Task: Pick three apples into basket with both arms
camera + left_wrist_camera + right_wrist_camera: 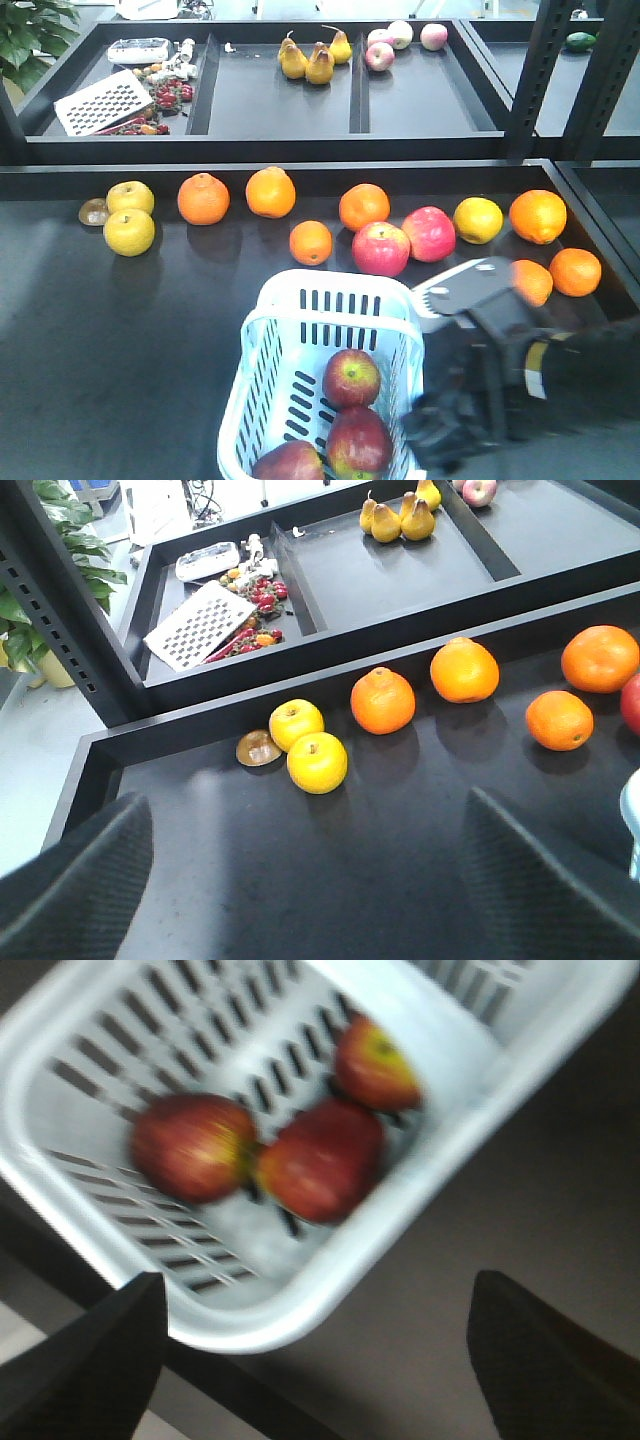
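Observation:
The pale blue-white basket (340, 300) stands at the front middle of the black table. Three dark red apples lie in it: one (351, 378) in the middle, one (358, 440) nearer me, one (290, 462) at the bottom edge. The right wrist view shows the same three apples (322, 1160) in the basket (420, 1180), blurred. My right gripper (312, 1360) hangs open and empty just outside the basket's rim, and its black arm (520, 360) is to the basket's right. My left gripper (310, 900) is open over bare table, with nothing between its fingers (80, 880).
Two lighter pink-red apples (381, 248) (429, 233) lie behind the basket among several oranges (311, 242). Two yellow apples (129, 231) sit at the left. A raised tray rim (300, 150) runs behind. Black shelf posts (535, 80) stand at the back right.

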